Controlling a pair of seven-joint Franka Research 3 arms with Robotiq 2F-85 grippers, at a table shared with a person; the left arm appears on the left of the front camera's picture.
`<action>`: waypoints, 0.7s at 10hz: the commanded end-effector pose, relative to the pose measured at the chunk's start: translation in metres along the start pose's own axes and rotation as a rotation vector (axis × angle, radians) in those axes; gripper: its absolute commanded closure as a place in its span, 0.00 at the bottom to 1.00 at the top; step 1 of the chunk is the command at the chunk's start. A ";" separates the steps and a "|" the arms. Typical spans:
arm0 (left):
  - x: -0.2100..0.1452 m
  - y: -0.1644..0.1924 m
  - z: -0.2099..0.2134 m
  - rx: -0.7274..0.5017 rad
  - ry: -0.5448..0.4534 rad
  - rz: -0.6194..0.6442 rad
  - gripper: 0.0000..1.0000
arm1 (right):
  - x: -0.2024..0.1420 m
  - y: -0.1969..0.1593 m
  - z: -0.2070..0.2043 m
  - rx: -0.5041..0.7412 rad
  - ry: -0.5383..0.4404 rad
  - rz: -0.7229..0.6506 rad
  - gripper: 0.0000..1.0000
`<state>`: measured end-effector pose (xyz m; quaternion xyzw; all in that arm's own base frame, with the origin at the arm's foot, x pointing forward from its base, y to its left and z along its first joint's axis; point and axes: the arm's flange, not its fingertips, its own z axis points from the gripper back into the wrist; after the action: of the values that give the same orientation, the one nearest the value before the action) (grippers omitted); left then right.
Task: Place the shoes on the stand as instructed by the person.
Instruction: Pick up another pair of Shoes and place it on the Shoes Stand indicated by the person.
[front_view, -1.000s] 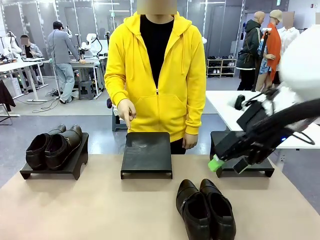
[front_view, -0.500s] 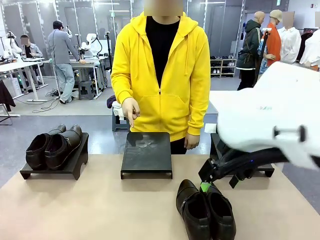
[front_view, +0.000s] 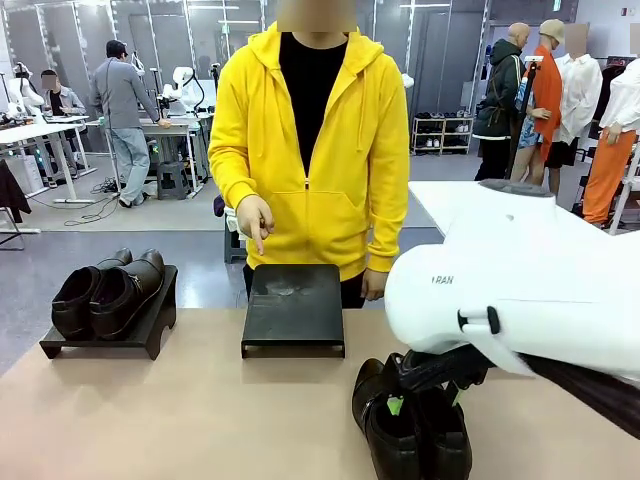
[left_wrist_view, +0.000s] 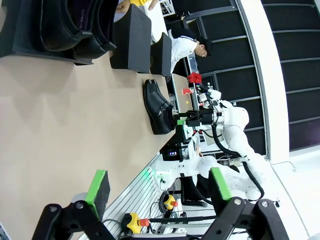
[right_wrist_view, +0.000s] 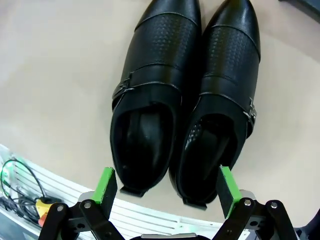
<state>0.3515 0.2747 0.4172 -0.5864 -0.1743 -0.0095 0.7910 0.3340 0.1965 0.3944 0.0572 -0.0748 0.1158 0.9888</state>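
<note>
**Right gripper spread over the loose pair; nothing gripped**

My right gripper (right_wrist_view: 166, 184) stands wide, its green pads over the near pair of black shoes (right_wrist_view: 180, 100). The jaws are not clamped on the leather. Whether a pad touches a heel, I cannot tell. This pair lies side by side on the table (front_view: 150, 420), at my right front, toes pointing away from me.

My left gripper (left_wrist_view: 159, 186) is also spread wide, with nothing between its pads, above bare tabletop.

The second pair (front_view: 105, 290) sits on the left stand (front_view: 150, 330), toes away from me. The middle stand (front_view: 293, 305) carries no shoes. The person (front_view: 310, 150) stands behind it, one hand (front_view: 253, 220) pointing down at its top.
</note>
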 end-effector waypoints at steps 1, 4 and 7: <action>-0.001 -0.001 0.000 0.000 -0.004 -0.007 0.00 | -0.012 -0.011 -0.031 0.004 -0.017 -0.063 0.00; -0.001 -0.001 0.000 0.000 -0.004 -0.007 0.00 | -0.012 -0.018 -0.052 0.042 0.001 -0.120 0.00; -0.001 -0.001 0.000 0.000 -0.004 -0.007 0.00 | -0.017 -0.015 -0.074 0.043 0.045 -0.120 0.00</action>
<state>0.3515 0.2747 0.4172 -0.5864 -0.1743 -0.0095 0.7910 0.3516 0.1968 0.3380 0.0832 -0.0419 0.0723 0.9930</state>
